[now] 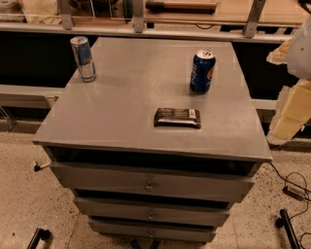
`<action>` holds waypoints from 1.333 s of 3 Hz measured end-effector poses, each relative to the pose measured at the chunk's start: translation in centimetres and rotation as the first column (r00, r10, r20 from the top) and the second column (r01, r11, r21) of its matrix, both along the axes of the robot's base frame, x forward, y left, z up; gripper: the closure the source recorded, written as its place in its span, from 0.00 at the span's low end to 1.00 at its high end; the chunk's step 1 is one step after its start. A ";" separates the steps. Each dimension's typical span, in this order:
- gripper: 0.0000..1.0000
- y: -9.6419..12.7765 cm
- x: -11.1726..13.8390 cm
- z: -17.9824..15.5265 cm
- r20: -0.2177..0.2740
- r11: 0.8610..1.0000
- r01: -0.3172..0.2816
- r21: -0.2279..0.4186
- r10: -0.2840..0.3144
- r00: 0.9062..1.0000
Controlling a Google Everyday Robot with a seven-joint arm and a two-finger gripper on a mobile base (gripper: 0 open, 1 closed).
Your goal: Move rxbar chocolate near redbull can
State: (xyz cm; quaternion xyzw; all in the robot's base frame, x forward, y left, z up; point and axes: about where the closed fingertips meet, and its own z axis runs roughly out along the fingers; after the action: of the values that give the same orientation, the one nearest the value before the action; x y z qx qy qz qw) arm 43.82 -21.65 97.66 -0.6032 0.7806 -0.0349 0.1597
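- The rxbar chocolate (177,117) lies flat on the grey tabletop (121,107), right of the frame's centre. Its long side runs left to right and a pale strip shows along its lower edge.
- The redbull can (83,58) stands upright near the tabletop's far left corner, in the upper left of the frame. It is well apart from the bar.
- A dark-blue Pepsi can (202,71) stands upright just above and slightly right of the bar, near it but not touching. It sits off the straight line from the bar to the redbull can, and that line crosses only grey surface.
- The gripper (293,109) appears as a cream, blocky shape at the right edge of the frame, beyond the tabletop's right side and partly cut off. It touches nothing on the tabletop. I cannot tell whether it is released or clenched.
- A blurred white part of the arm (301,51) hangs above the gripper, in the upper right.
- Below the tabletop are three stacked drawers (150,182) with small round knobs.
- A wooden shelf with metal brackets (194,14) runs along the top of the frame.
- A black cable (291,187) trails over the speckled floor (24,209) at lower right.
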 end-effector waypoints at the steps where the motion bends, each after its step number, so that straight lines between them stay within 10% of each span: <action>1: 0.00 0.1 0.3 -0.2 0.001 1.000 0.000 0.009 0.000 1.000; 4: 0.00 4.9 6.1 -6.0 -0.044 0.991 -0.044 0.129 0.050 0.998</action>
State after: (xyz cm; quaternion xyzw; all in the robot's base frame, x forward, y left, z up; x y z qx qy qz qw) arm 49.94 -16.79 91.67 -0.6108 0.7703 0.0332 0.1804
